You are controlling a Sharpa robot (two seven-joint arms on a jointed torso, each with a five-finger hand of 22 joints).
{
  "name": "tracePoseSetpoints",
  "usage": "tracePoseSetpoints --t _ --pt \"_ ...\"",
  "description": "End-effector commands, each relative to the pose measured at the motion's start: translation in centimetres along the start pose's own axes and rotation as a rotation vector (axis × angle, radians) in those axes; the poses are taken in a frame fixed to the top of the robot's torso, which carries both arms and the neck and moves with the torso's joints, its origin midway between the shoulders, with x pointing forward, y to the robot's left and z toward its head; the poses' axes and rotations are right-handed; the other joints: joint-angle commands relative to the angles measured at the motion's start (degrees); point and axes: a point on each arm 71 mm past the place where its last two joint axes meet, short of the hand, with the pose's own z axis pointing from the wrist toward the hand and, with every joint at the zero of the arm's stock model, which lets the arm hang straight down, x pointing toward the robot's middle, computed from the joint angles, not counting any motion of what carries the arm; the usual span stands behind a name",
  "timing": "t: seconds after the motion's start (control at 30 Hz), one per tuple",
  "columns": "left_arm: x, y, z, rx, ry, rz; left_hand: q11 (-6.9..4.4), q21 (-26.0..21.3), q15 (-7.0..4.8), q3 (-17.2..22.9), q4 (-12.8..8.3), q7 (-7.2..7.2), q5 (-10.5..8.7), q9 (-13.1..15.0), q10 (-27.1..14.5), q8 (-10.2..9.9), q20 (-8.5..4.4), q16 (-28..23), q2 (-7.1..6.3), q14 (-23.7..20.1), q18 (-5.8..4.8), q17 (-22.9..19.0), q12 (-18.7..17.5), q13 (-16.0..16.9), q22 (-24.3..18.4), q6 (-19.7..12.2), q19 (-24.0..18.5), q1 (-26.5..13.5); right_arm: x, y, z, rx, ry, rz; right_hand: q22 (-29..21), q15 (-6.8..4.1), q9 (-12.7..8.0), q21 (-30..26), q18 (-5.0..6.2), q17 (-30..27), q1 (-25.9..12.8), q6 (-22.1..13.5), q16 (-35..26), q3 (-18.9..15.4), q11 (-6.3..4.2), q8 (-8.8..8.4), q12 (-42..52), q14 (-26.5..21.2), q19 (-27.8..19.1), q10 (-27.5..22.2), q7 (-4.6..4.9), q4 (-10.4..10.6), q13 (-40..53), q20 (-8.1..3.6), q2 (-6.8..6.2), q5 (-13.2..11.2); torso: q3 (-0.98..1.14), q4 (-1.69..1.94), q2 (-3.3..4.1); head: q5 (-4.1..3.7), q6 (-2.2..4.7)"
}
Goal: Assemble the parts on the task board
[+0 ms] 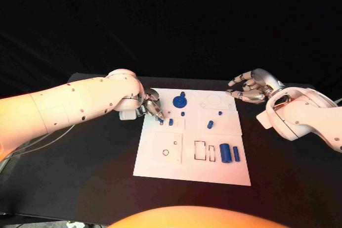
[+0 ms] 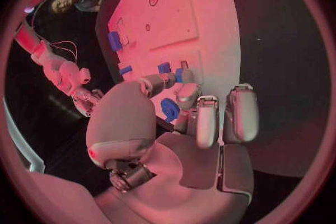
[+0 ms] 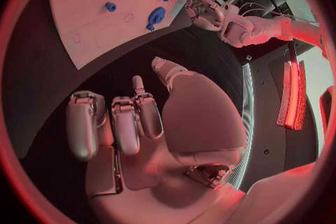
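Matt white task board point(image 1: 192, 161), smooth blue plastic-looking parts point(image 1: 224, 151), glossy metallic fingers point(image 1: 241, 87) (shiny white arm shells point(image 1: 78, 107)).

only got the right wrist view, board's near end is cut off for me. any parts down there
Observer: yes. In the head view, two blue cylinders lie side by side at the near right of the task board, just right of two rectangular outlines.
Operator: ok and is the left hand holding one of the small ones
Observer: I cannot tell. The left wrist view shows the left hand with two fingers curled in and another reaching to a small blue part beside the round blue part.
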Motion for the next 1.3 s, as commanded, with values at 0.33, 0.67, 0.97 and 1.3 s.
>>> tracePoseSetpoints --t 0.33,0.67,0.97,1.3 --pt "0.25 -0.29 0.23 -0.012 0.001 0.048 -0.01 0.4 -0.28 11.0 -11.3 -0.34 0.53 0.1 0.3 -0.2 -0.22 0.4 -0.3 5.8 -0.61 14.6 0.4 0.1 2.4 0.8 0.0 0.2 0.07 0.18 -0.01 -0.017 0.001 -0.005 9.7 -0.11 -0.1 -0.4 0.44 15.1 -0.6 0.1 0.4 0.2 -0.11 0.4 -0.2 6.0 1.3 -0.2 -0.28 0.4 7.0 0.07 -0.27 0.4 0.02 -0.01 0.0 0.04 -0.26" --pt "0.46 -0.28 0.19 -0.011 0.012 0.052 -0.01 0.4 -0.28 11.0 -11.3 -0.34 0.65 0.1 0.4 -0.2 -0.23 0.4 -0.3 5.8 -0.61 14.7 0.4 0.2 2.4 0.8 0.0 0.2 0.06 0.17 -0.01 -0.017 0.001 -0.005 9.7 -0.11 -0.1 -0.4 0.44 15.1 -0.6 0.1 0.4 0.2 -0.11 0.4 -0.2 6.0 1.3 -0.2 -0.28 0.4 7.0 0.07 -0.27 0.4 0.06 -0.05 0.0 0.16 -0.26" --pt "0.63 -0.15 0.09 -0.005 0.028 0.037 -0.01 0.4 -0.28 11.0 -11.3 -0.35 0.71 0.1 0.4 -0.2 -0.23 0.4 -0.31 5.9 -0.61 14.8 0.4 0.1 2.4 0.8 0.0 0.2 0.05 0.14 0.01 -0.016 0.001 -0.006 9.7 -0.11 -0.1 -0.4 0.44 15.1 -0.6 0.1 0.4 0.2 -0.11 0.4 -0.2 6.0 1.3 -0.2 -0.28 0.4 7.0 0.07 -0.27 0.4 0.05 -0.04 -0.01 0.14 -0.28" --pt "0.65 0.05 0.01 0.0 0.034 0.007 -0.02 0.4 -0.28 10.9 -11.3 -0.35 0.88 0.1 0.5 -0.2 -0.24 0.5 -0.31 5.9 -0.61 14.9 0.5 0.3 2.4 0.9 0.0 0.2 0.05 0.12 0.02 -0.016 0.001 -0.006 9.7 -0.11 -0.1 -0.4 0.44 15.1 -0.6 0.1 0.4 0.2 -0.11 0.4 -0.2 6.0 1.3 -0.2 -0.28 0.4 7.0 0.07 -0.27 0.4 0.02 -0.02 -0.02 0.16 -0.23"
